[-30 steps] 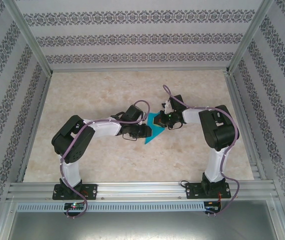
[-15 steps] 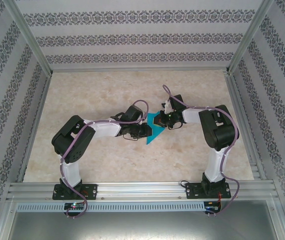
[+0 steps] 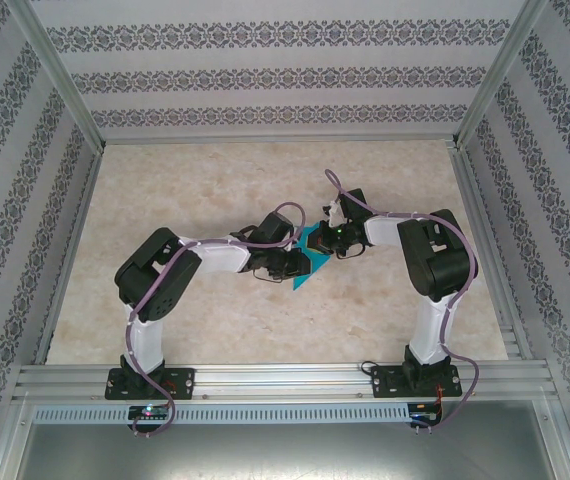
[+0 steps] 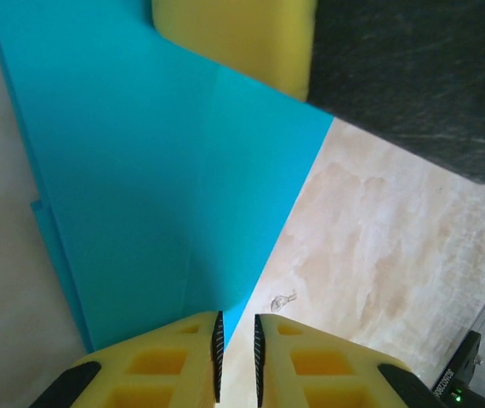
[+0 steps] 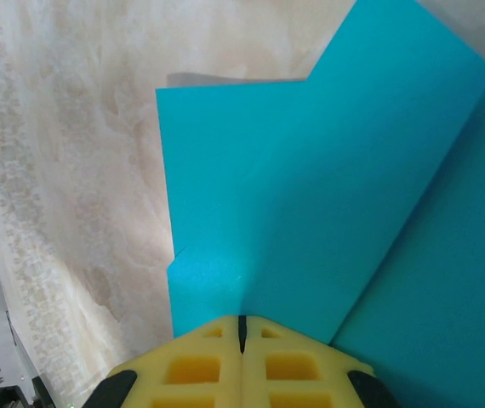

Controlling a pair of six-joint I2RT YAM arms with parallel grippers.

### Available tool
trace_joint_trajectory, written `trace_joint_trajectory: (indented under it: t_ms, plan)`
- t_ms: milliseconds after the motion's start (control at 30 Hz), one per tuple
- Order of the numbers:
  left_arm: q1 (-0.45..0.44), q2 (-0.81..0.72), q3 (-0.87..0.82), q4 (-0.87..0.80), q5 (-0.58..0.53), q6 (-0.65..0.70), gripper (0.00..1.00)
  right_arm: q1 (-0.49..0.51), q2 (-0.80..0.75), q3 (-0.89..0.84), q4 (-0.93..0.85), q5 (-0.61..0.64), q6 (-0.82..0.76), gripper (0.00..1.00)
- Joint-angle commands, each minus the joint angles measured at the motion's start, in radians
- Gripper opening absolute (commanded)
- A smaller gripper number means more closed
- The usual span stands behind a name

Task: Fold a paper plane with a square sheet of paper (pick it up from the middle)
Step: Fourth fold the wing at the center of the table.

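Two tools meet over the part-folded paper [image 4: 140, 170] at mid-surface [image 3: 215, 180]. The left tool [image 4: 236, 340] has crept in, narrowing to a slit at one corner. The right tool [image 5: 241, 327] stays clamped on the paper, so another crease seems near.

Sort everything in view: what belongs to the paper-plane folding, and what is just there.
Part of the job:
teal paper sheet, partly folded; left tool; right tool

Just there:
marbled table; patterned walls; metal frame rail
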Motion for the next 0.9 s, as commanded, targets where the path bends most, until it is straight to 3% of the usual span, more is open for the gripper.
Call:
trace_joint_trajectory:
  t_ms: [0, 567, 867]
  plan:
    - [-0.013, 0.007, -0.021, 0.023, 0.027, -0.053, 0.21, -0.009, 0.074, -0.030, -0.126, 0.120, -0.019, 0.00]
    - [-0.058, -0.027, -0.149, 0.098, -0.005, -0.164, 0.21, -0.010, 0.086, -0.026, -0.145, 0.136, -0.018, 0.00]
    - [-0.116, -0.075, -0.191, -0.023, -0.026, -0.139, 0.10, -0.009, 0.089, -0.024, -0.155, 0.146, -0.018, 0.00]
